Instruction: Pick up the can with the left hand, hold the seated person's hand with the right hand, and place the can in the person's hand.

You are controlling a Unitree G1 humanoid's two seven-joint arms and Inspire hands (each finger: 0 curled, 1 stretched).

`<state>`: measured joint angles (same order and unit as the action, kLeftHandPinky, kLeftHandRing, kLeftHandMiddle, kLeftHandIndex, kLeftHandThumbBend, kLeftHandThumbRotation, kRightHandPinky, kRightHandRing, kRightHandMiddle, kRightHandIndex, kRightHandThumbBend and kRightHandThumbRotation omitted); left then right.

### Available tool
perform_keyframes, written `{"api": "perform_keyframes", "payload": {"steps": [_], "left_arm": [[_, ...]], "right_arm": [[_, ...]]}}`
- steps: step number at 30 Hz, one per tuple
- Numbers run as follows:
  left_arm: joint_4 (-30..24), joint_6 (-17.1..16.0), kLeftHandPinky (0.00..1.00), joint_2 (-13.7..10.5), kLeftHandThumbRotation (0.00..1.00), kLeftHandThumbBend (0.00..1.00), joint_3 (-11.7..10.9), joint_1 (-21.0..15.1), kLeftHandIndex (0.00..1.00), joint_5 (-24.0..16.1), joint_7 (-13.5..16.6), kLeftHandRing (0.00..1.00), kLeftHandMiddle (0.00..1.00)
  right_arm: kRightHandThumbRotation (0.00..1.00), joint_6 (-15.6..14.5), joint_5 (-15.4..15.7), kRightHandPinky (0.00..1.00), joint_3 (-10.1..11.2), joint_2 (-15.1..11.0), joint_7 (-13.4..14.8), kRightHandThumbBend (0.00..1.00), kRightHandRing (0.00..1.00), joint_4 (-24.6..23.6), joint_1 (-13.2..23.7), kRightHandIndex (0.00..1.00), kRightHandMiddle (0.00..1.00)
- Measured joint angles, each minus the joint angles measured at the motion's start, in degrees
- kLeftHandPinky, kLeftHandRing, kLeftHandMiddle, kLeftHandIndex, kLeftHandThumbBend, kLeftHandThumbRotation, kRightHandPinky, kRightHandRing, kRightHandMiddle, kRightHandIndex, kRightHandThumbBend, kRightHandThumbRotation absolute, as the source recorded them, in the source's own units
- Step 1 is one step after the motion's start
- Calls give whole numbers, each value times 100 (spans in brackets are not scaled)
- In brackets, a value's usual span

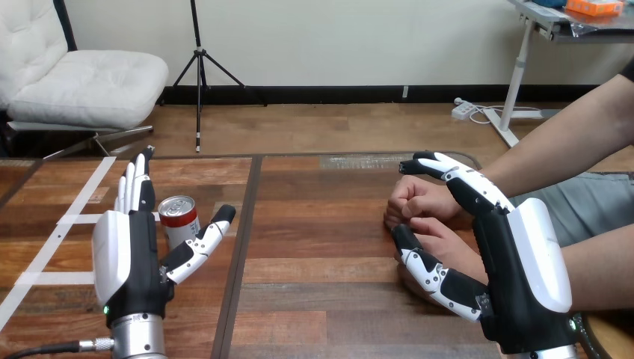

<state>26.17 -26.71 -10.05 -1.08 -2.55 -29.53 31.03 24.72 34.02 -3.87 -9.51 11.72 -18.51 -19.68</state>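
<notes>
A red and white can point(178, 217) with a silver top stands upright on the wooden table point(321, 292), left of centre. My left hand point(131, 254) is just in front of it, open, with straight fingers to the can's left and the thumb reaching toward its right side. The person's two hands rest together at the right, a farther fist point(413, 200) and a nearer hand point(448, 243). My right hand point(523, 277) stands open beside them. Its fingers point(463, 179) stretch over the farther wrist and its thumb point(426, 265) lies in front of the nearer hand, not closed round either.
White tape strips point(75, 219) mark the table's left part. A dark seam point(243, 247) runs front to back just right of the can. The person's forearms point(568, 142) come in from the right edge.
</notes>
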Motion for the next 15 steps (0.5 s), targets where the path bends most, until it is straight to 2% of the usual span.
{"api": "perform_keyframes", "payload": {"steps": [15], "left_arm": [[54,0,95,-128,44,71,-3,-158,95,10,24,97,97]], "right_arm": [[0,31,-1,84,-1,1,1,39,84,1,0,74,83]]}}
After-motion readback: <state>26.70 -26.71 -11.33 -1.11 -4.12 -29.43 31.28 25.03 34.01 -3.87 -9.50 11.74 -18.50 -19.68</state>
